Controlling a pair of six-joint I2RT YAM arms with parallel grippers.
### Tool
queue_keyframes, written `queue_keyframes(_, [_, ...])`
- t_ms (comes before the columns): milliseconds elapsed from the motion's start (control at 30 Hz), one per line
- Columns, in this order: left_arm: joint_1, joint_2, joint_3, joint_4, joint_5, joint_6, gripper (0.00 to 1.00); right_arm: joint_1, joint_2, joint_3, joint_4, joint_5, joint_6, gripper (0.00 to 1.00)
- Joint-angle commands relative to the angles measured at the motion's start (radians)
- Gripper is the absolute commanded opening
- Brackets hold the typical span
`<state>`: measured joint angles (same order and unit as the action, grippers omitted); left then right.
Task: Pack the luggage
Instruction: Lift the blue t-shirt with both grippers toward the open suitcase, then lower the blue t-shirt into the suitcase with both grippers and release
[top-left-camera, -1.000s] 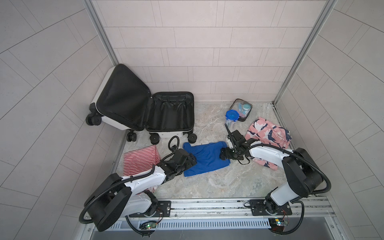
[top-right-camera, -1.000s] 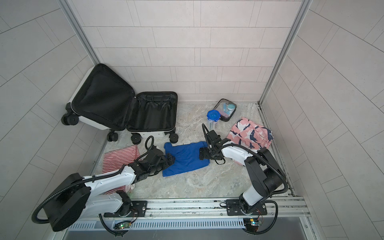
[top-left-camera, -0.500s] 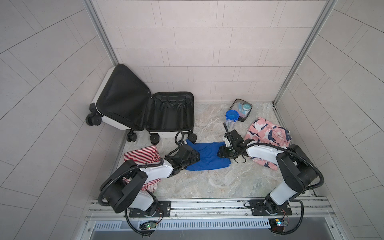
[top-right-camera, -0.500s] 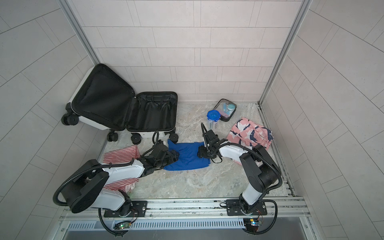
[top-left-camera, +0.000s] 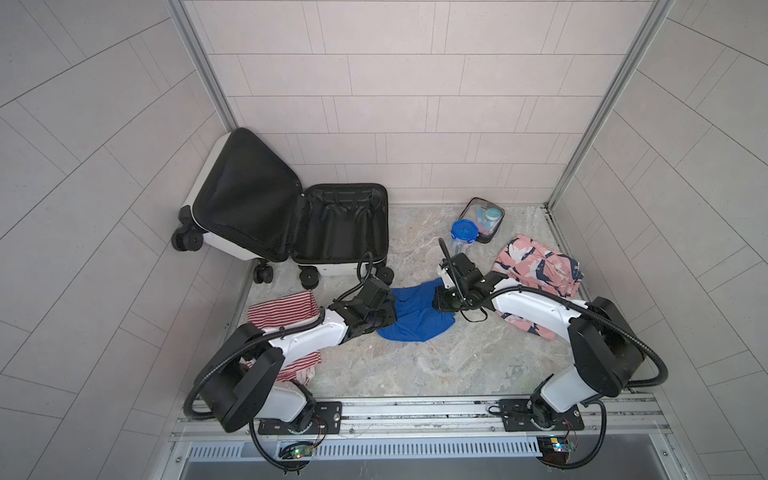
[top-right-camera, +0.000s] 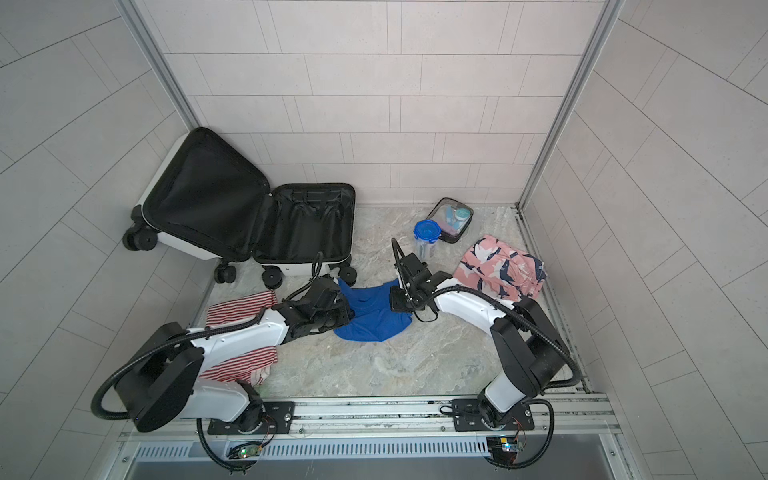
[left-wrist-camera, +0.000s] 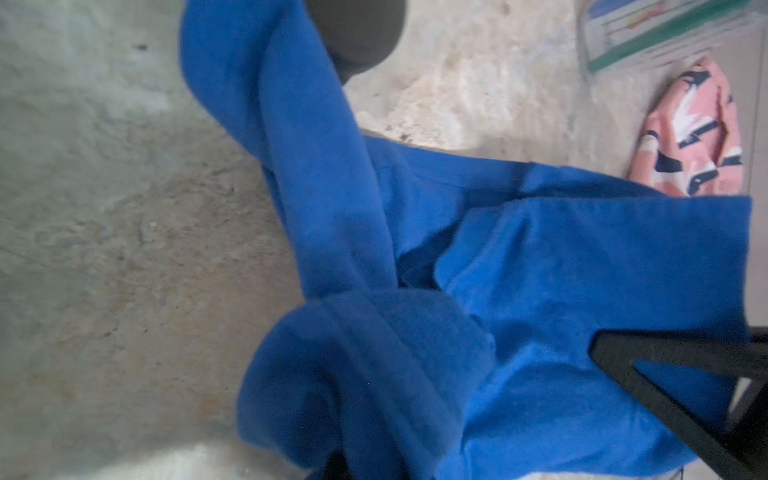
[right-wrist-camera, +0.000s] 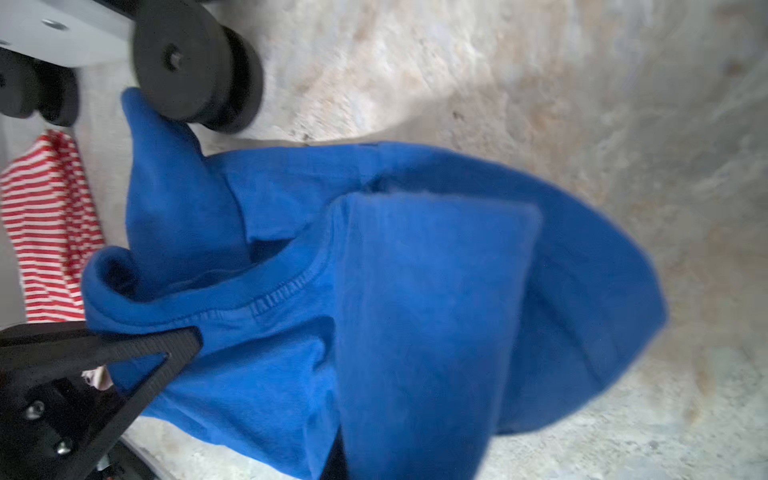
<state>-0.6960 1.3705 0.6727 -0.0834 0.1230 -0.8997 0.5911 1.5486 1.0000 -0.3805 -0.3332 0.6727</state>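
We see luggage (top-left-camera: 245, 195) open upper left, blue shirt (top-left-camera: 415, 322) bunched against its front wheel (right-wrist-camera: 195, 62), left gripper (top-left-camera: 390, 311) clamped on it, right gripper (top-left-camera: 439, 301) apparently pinching it too; striped top (top-left-camera: 282, 309) left, floral cloth (top-left-camera: 536, 266), jar (top-left-camera: 462, 232), pouch (top-left-camera: 485, 217) right.

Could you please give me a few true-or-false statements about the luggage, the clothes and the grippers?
The luggage lies open, nothing packed inside. True.
The left gripper and right gripper are both shut on the blue shirt. True.
The blue-lidded container sits inside the luggage. False: it stands on the floor beside the clear pouch.
The striped garment lies folded in the luggage. False: it lies on the floor under the left arm.
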Motion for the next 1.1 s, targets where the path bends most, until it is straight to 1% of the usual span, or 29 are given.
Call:
queue_keyframes(0, [0.0, -0.09, 0.089, -0.15, -0.058, 0.061, 0.0, 0.01, -0.057, 0.082, -0.07, 0.007, -0.013, 0.0])
queue_keyframes(100, [0.007, -0.146, 0.161, -0.236, -0.131, 0.109, 0.0, 0.012, -0.066, 0.162, -0.109, 0.007, -0.022, 0.0])
queue_keyframes(200, [0.034, -0.177, 0.25, -0.333, -0.164, 0.165, 0.0, 0.015, -0.058, 0.244, -0.129, -0.001, -0.028, 0.0])
queue_keyframes(233, [0.044, -0.18, 0.279, -0.358, -0.174, 0.169, 0.0, 0.015, -0.051, 0.274, -0.132, -0.005, -0.028, 0.0])
queue_keyframes(267, [0.056, -0.183, 0.312, -0.386, -0.184, 0.216, 0.0, 0.017, -0.041, 0.305, -0.137, -0.009, -0.029, 0.0])
queue_keyframes(433, [0.135, -0.154, 0.447, -0.473, -0.205, 0.309, 0.0, 0.023, 0.043, 0.46, -0.136, -0.034, -0.018, 0.0])
queue_keyframes(700, [0.322, -0.071, 0.589, -0.491, -0.15, 0.408, 0.0, 0.065, 0.224, 0.708, -0.082, -0.055, 0.046, 0.0])
queue_keyframes(867, [0.42, -0.003, 0.665, -0.489, -0.148, 0.477, 0.0, 0.085, 0.376, 0.912, -0.09, -0.047, 0.051, 0.0])
queue_keyframes(1067, [0.518, 0.1, 0.733, -0.45, -0.118, 0.518, 0.0, 0.089, 0.59, 1.151, -0.093, -0.062, 0.042, 0.0])
